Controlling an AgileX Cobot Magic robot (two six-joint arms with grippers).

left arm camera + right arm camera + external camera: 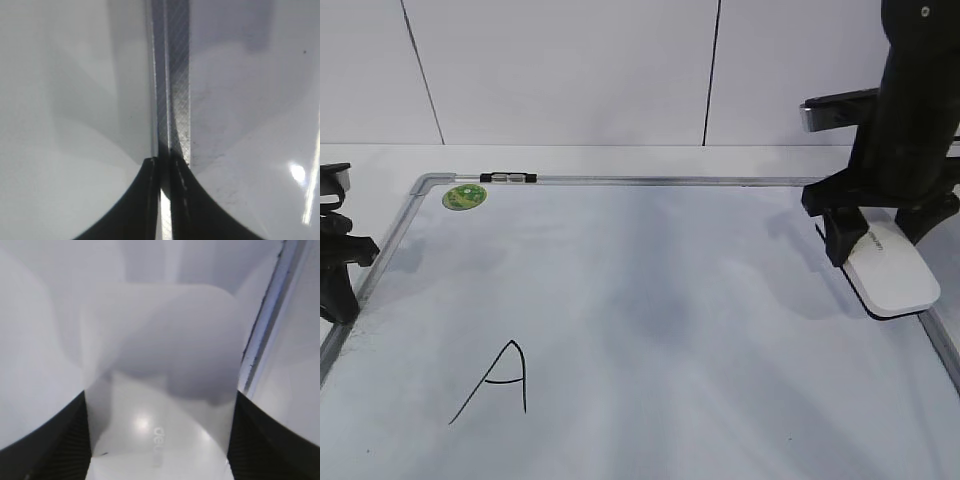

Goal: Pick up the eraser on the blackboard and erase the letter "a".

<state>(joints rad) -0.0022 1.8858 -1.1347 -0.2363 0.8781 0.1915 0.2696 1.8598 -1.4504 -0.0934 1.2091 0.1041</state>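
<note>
The white eraser (895, 275) is held above the right edge of the blackboard (670, 290), a white board with a silver frame. My right gripper (880, 240) grips it, one jaw on each long side. In the right wrist view the eraser (160, 440), with grey lettering on top, fills the gap between the jaws (160, 400). My left gripper (335, 290) is shut and empty at the board's left frame (172, 75), which shows just ahead of its fingertips (162, 162). A large capital "A" (500, 385) is drawn at the lower left. No small letter "a" is in view.
A round green sticker (464, 197) sits in the board's far left corner. A small black-and-white marker clip (508, 178) sits on the top frame. The right frame edge (270, 315) runs close beside the eraser. A white wall stands behind the board.
</note>
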